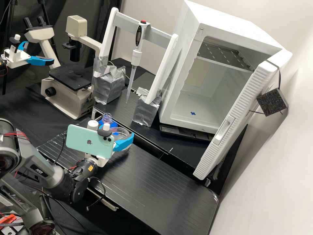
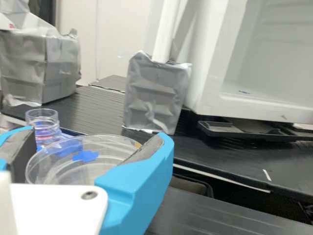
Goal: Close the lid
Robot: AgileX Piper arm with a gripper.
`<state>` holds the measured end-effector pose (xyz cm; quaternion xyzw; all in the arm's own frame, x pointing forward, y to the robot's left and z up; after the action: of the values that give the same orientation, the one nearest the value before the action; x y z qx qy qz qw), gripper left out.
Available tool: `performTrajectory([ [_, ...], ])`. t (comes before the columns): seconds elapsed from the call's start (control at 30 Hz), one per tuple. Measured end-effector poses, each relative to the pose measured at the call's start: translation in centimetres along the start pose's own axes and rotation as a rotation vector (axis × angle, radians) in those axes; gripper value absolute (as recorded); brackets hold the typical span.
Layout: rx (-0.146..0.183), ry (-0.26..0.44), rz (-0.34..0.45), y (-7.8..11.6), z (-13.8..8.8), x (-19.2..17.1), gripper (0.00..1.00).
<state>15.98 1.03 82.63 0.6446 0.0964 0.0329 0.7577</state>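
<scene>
- Hi from the middle left of the high view: my blue fingers point(image 1: 124, 143) are down by the front edge of the raised black platform, next to the glassware.
- Wrist view close-up: the same fingers point(image 2: 139, 181) sit wide apart, clamped on the sides of a clear round dish point(image 2: 88, 169), one finger each side.
- The dish shows an open-looking round rim, with some blue seen through it. Honestly can't tell if a separate lid is on it, or whether it touches the bench point(image 1: 156, 182) underneath.
- Right behind the dish there's a clear bottle point(image 2: 42, 121) with its neck uncapped, standing upright, and a white-capped bottle point(image 1: 93, 124) near it in the high view.
- A mint-green phone point(image 1: 89, 140) sits across my wrist, left of the dish in that frame.
- Further back, a pipette point(image 1: 136, 58) hangs tip-down from a white frame point(image 1: 107, 36) with foil-wrapped feet, near the top centre.
- Microscope point(image 1: 73, 81) at upper left, white incubator point(image 1: 189, 55) at upper right with its door point(image 1: 241, 114) wide open.
</scene>
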Motion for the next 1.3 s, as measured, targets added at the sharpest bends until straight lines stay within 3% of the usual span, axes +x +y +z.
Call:
performTrajectory([
  [0.27, -0.032, 0.002, -0.023, 0.0, 0.3, -0.4, 0.00],
  [0.6, -0.043, 0.019, -0.048, -0.2, 0.2, -0.4, 0.00],
  [1.07, 0.022, -0.025, -0.008, -0.2, 0.8, 0.2, 0.00],
  [1.3, 0.078, -0.054, 0.019, -0.5, 1.3, 0.7, 0.00],
])
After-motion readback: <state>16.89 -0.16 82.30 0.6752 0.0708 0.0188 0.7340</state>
